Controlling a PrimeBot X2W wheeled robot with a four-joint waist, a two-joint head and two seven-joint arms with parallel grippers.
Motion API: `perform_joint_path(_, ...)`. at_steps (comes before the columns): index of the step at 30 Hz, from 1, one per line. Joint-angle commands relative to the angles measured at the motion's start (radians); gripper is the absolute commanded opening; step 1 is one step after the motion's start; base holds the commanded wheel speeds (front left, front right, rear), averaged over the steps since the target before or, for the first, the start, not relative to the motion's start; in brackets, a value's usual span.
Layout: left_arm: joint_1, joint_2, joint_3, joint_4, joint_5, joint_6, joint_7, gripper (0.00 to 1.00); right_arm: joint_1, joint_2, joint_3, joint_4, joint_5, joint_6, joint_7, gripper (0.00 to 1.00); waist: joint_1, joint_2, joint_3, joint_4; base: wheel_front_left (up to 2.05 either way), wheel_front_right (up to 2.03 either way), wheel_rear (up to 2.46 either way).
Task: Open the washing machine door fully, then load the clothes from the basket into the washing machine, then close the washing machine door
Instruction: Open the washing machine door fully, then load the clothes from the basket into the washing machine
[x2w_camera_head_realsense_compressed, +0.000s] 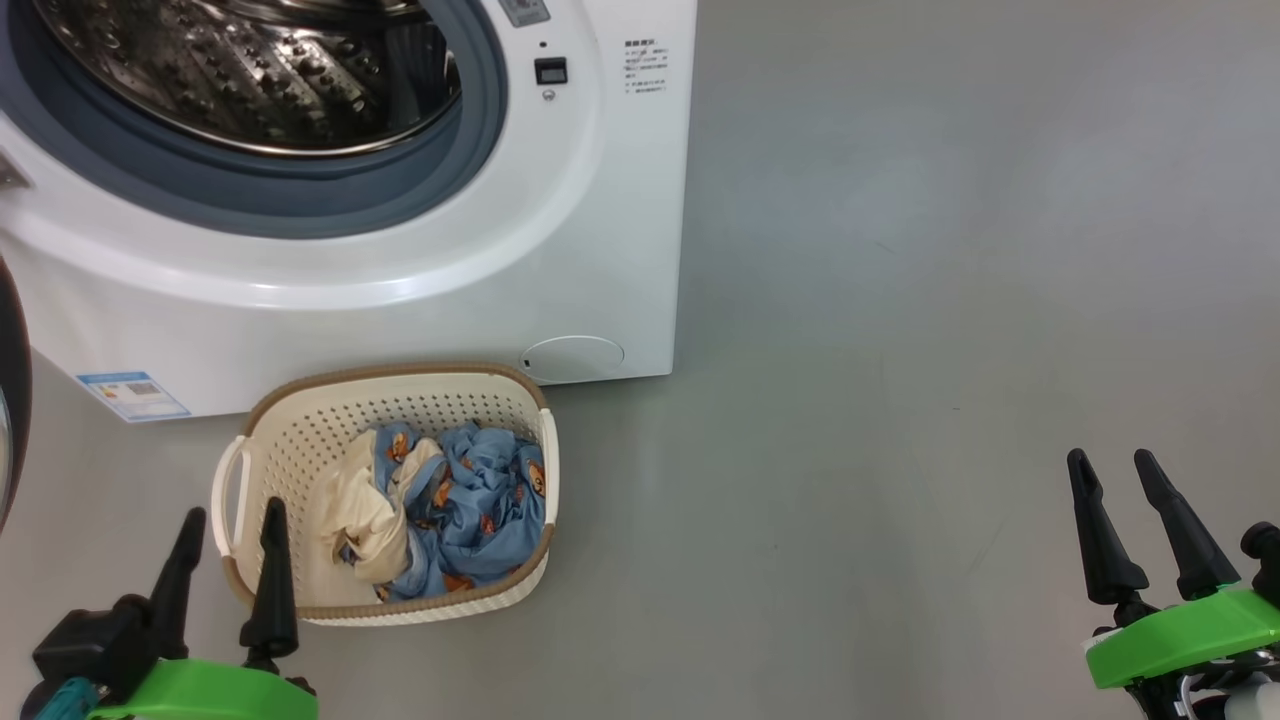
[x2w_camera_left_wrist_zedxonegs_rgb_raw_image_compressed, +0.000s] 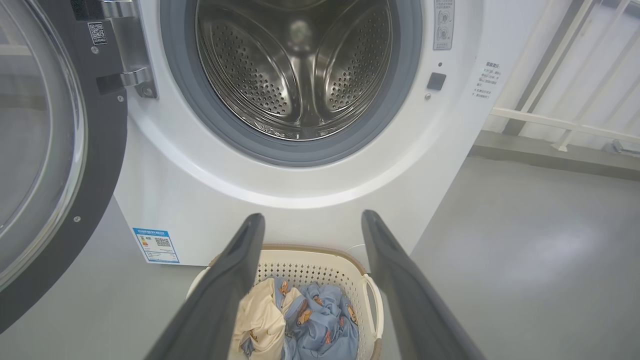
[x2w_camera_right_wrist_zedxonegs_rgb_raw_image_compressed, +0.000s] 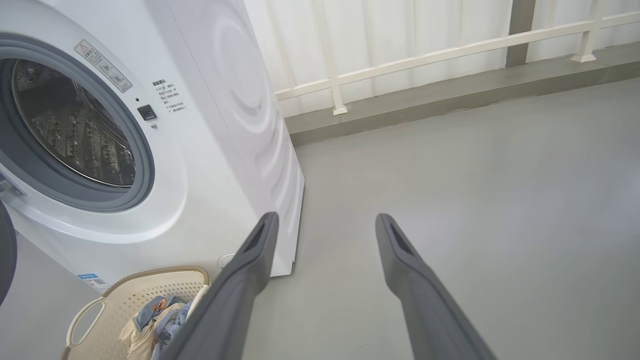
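Note:
The white washing machine (x2w_camera_head_realsense_compressed: 560, 250) fills the upper left, its steel drum (x2w_camera_left_wrist_zedxonegs_rgb_raw_image_compressed: 300, 70) bare behind the grey seal. The washing machine door (x2w_camera_left_wrist_zedxonegs_rgb_raw_image_compressed: 55, 165) hangs swung wide to the left on its hinge. On the floor before the machine stands the cream basket (x2w_camera_head_realsense_compressed: 300, 440) holding the clothes (x2w_camera_head_realsense_compressed: 455, 510), a cream piece beside blue bear-print cloth. My left gripper (x2w_camera_head_realsense_compressed: 233, 522) is open by the basket's near left corner, nothing between its fingers. My right gripper (x2w_camera_head_realsense_compressed: 1111, 462) is open far to the right over bare floor.
Grey floor (x2w_camera_head_realsense_compressed: 950, 300) stretches to the right of the machine. A white railing (x2w_camera_right_wrist_zedxonegs_rgb_raw_image_compressed: 425, 55) on a low grey kerb runs behind the machine. A blue label sticker (x2w_camera_left_wrist_zedxonegs_rgb_raw_image_compressed: 155, 245) marks its lower left front.

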Motion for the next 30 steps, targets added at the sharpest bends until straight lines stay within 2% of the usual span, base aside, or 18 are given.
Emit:
perform_joint_path(1, -0.002, 0.033, 0.021, -0.026, -0.008, -0.002, -0.006, 1.0, 0.008, -0.016, 0.015, -0.027, -0.011, 0.001, -0.013, 1.0, 0.0, 0.0, -0.004, -0.006, 0.0, 0.0, 0.0)
perform_joint_path(11, 0.017, 0.037, 0.002, -0.04, -0.029, -0.002, -0.006, 1.0, 0.019, -0.012, 0.015, -0.024, -0.012, 0.001, -0.013, 1.0, 0.0, 0.0, -0.012, -0.01, 0.0, 0.0, 0.0)
perform_joint_path(30, 0.026, 0.025, 0.038, -0.03, -0.033, -0.002, -0.006, 1.0, 0.026, -0.012, 0.022, -0.024, -0.027, 0.001, -0.013, 1.0, 0.0, 0.0, -0.007, -0.004, 0.0, 0.0, 0.0)
